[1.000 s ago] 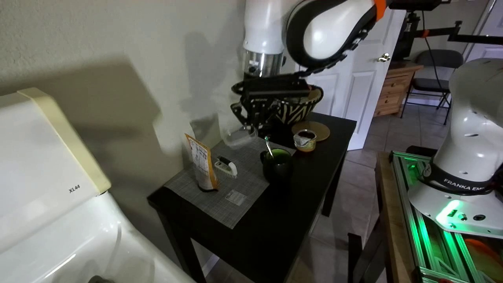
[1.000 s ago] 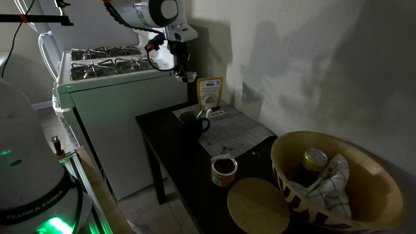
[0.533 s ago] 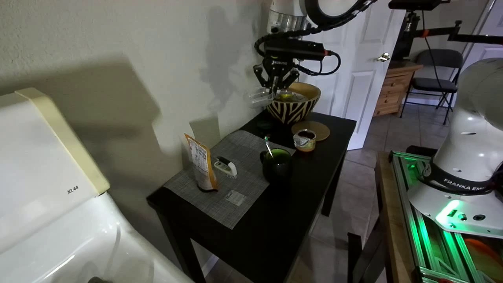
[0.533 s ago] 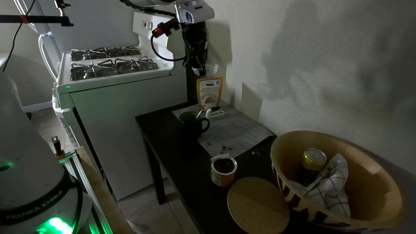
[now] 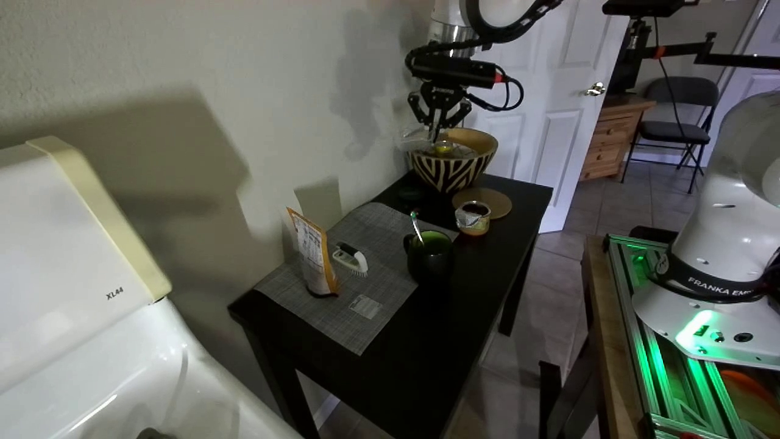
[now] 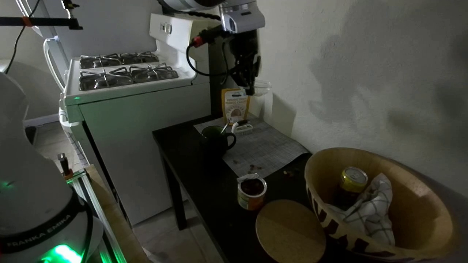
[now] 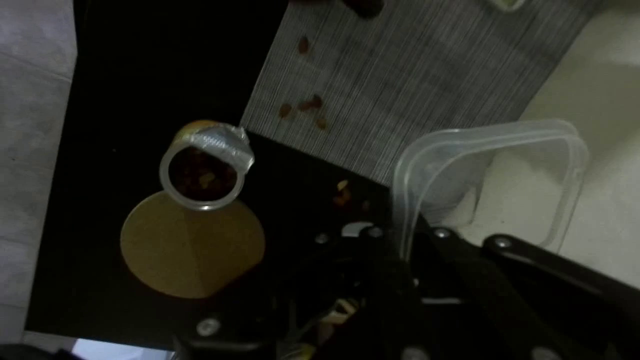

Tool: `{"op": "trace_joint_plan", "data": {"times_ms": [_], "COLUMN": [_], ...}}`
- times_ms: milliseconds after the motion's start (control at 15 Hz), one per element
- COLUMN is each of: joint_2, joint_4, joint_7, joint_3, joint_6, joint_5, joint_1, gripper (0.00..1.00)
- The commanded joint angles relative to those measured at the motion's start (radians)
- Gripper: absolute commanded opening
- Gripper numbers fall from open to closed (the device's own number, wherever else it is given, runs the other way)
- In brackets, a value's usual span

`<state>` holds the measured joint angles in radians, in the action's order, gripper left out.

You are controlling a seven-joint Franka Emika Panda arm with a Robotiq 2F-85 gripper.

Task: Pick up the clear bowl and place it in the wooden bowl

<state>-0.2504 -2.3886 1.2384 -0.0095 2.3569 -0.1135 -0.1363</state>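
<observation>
Black and jointed, our claw [image 5: 434, 133] is clamped on one wall of the clear bowl [image 6: 261, 88], which hangs in the air short of the wooden bowl [image 5: 454, 174], on the side where the grey mat [image 6: 267, 149] lies. Inside the wooden bowl we see a can [image 6: 354, 179] and a checked cloth [image 6: 376, 212]; just beside it on the counter [image 5: 454, 320] is a round board [image 6: 290, 233], and a little farther from it an opened cup [image 6: 250, 201].

We judge the grip to be the weak point: pinching a single thin wall, it could let the clear bowl pivot or slip if the free side knocked the wooden bowl's rim on too low an approach. Let go over the can, it might settle askew.

In an exterior view the claw [image 5: 434, 133] overlaps the wooden bowl and seems nearly there; in an exterior view the clear bowl [image 6: 261, 88] is well apart from it, and the can and checked cloth show far better. Only the wrist view gives us the squarish, round-cornered opening of the clear bowl [image 7: 480, 185].
</observation>
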Motion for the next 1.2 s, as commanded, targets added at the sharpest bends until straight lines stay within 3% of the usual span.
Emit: {"op": "trace_joint_plan", "data": {"times_ms": [0,267,467,933,1133], "joint_2": [0.030,0.118,0.249,0.579,0.699], "joint_4": [0.020,0.065,0.169,0.489,0.642], "joint_7": [0.033,0.064,0.092,0.263,0.284], "joint_3": [-0.077,-0.175,-0.242,-0.379,-0.400], "joint_6": [0.051,0.118,0.154,0.099,0.055], "joint_5": [-0.024,-0.037,-0.024,0.028,0.056], "joint_1": [-0.107,-0.220,-0.265,-0.250,-0.250], "gripper": [0.02,0.02,0.02,0.02,0.02]}}
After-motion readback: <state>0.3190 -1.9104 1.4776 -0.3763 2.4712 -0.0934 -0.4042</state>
